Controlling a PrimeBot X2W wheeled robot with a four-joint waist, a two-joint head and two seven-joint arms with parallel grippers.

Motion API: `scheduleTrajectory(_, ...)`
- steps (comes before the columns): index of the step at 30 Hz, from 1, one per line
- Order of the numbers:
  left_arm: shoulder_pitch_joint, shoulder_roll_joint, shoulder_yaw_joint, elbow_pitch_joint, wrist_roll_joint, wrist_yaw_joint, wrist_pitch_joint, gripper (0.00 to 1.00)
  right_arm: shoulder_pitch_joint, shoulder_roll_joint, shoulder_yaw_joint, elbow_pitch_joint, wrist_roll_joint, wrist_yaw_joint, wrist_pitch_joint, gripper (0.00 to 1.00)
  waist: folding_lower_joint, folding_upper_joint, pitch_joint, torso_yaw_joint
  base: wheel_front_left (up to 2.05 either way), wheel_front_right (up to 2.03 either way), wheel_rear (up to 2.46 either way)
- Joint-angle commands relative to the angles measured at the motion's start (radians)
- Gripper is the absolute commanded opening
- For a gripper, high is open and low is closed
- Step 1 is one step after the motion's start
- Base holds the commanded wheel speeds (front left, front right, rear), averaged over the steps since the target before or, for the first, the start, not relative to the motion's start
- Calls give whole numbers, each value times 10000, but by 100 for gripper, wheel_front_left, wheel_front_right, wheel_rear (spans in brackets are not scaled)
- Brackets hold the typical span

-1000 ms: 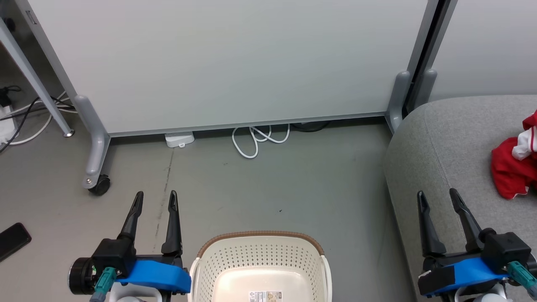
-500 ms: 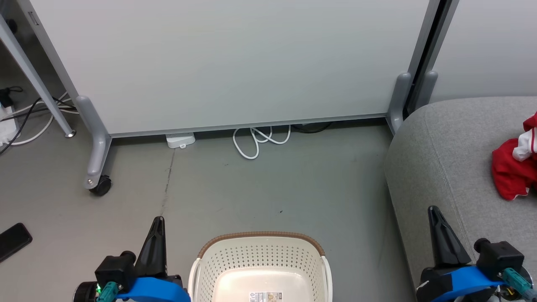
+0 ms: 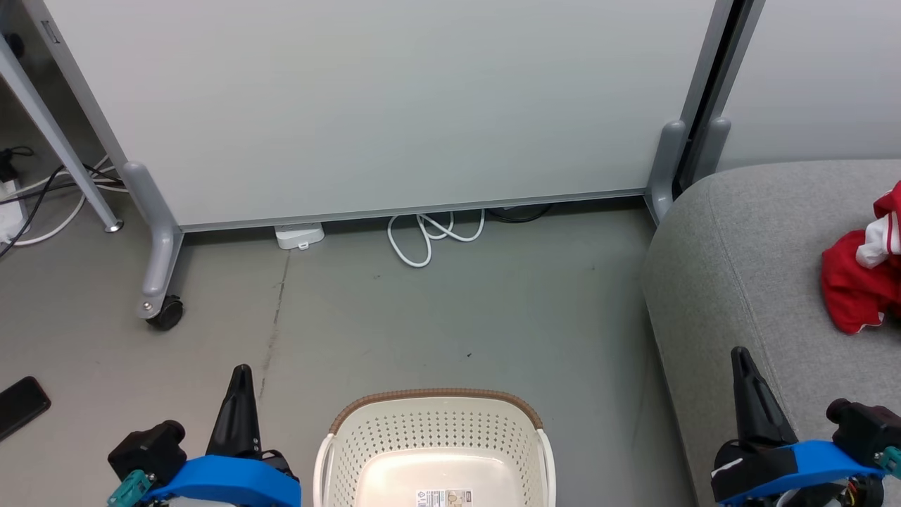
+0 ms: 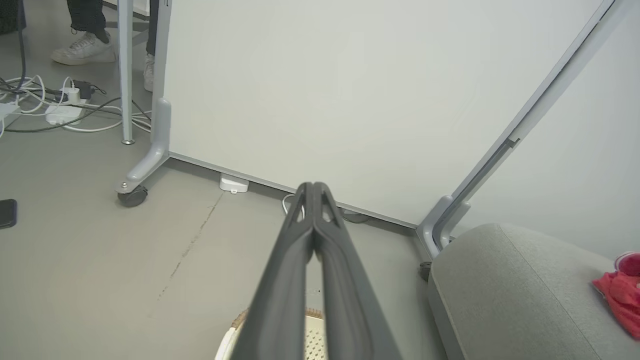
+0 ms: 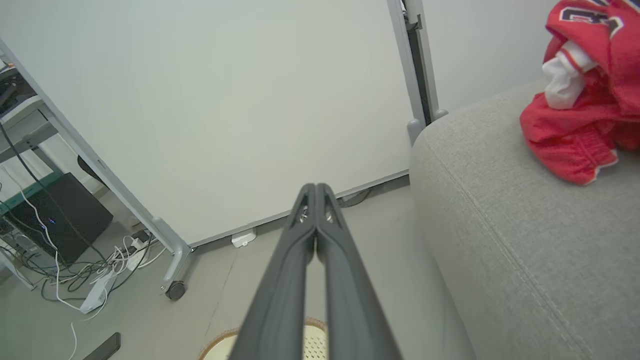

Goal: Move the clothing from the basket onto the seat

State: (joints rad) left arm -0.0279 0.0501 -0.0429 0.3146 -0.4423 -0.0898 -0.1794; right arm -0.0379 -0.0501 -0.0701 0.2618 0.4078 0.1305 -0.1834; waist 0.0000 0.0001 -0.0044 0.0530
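While both pairs of fingers are pressed together tip to tip, the left gripper (image 3: 241, 377) hangs just left of the one basket (image 3: 436, 394), and the right gripper (image 3: 740, 360) hangs over the front edge of the one seat (image 3: 732, 267). The basket stands on the floor (image 3: 457, 310) between the two grippers, and its pale bottom shows a single sticker (image 3: 443, 498). The clothing (image 3: 852, 289) lies on the seat, well apart from the basket, toward the seat's right side. It is two red garments bunched in one heap and touching: a pair of shorts (image 5: 570, 145) with white trim in front, and a jersey (image 5: 607, 35) with dark lettering behind. On the floor lie one coiled white cable (image 3: 426, 236) at the foot of the pale panel (image 3: 394, 105) and one dark phone (image 3: 21, 405) at the far left.
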Motion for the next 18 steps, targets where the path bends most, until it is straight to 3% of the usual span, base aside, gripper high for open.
scheduleTrajectory(1,-334,5,108,-201,-434,-57,90,0,-236,-17,-31,-191,457,1,107,0,0,-1,1,-7,0,0,0)
scheduleTrajectory(18,-467,5,454,-336,-3083,-145,753,0,-375,-15,-122,-209,3186,1,781,0,0,-1,13,-90,0,0,0)
